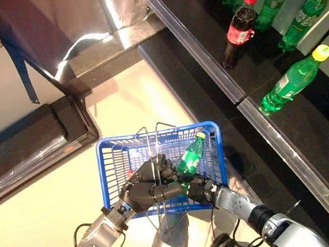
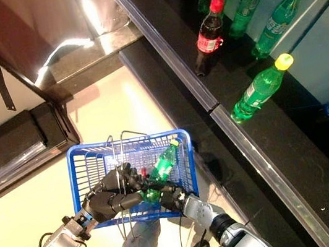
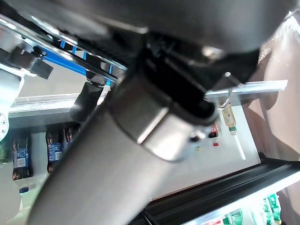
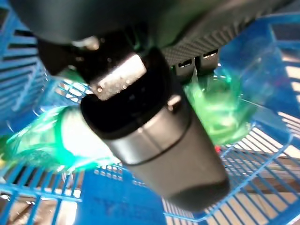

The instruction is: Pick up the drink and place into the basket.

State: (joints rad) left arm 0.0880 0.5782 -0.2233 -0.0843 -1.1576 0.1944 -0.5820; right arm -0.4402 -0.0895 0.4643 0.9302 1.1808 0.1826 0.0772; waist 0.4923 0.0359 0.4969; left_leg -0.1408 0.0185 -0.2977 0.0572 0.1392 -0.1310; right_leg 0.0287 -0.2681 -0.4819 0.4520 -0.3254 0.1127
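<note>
The green bottle (image 1: 191,155) is inside the blue basket (image 1: 109,163) now, tipped over with its yellow cap pointing up and away from the robot; the right hand (image 1: 194,186) reaches in over the near wall, and its fingers look curled round the low end of the bottle, so I think it has not let go yet; the right wrist view shows green plastic squeezed close by the fingers, with blue bars all around. The left hand (image 1: 150,191) is curled tight round the wire handles (image 1: 151,139) and holds the basket up off the pale floor (image 1: 46,205). What could go wrong: if the right hand pulls out without opening, the bottle may come back out with it; if it opens too fast, the bottle could drop hard and rock the basket; the right hand could also catch on the wall or the handles and tug the basket crooked; the left hand must keep the basket level or the bottle may roll. I see only this one bottle in the basket. On the dark shelf (image 1: 205,60) to the right stand more green bottles (image 1: 292,81) and a dark cola bottle (image 1: 238,29) with a red cap, well apart from the basket.
</note>
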